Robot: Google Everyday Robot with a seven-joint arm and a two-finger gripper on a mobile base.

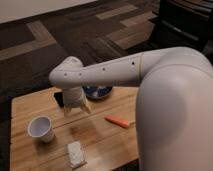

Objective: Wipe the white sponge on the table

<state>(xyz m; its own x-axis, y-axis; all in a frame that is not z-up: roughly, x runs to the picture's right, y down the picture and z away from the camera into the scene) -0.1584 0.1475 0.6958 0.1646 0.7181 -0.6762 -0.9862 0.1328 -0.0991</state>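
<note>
The robot's two-finger gripper (pixel 77 111) is hanging over the middle of the low, light-brown wooden plank table (pixel 110 145), pointing down, its fingers standing apart and gripping nothing. The small flat off-white rectangular sponge (pixel 76 154) is lying by the table's near edge, apart from the gripper and near a white paper cup (pixel 41 129). A thin orange object (pixel 117 121) is lying beside the gripper, and a dark blue bowl (pixel 97 92) is sitting behind the white arm (pixel 110 70).

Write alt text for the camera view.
The robot's hand hangs over the middle of the wooden table, apart from the white sponge lying near the front edge. A white cup stands at picture left, an orange object lies at right, and a dark bowl sits behind the arm.
</note>
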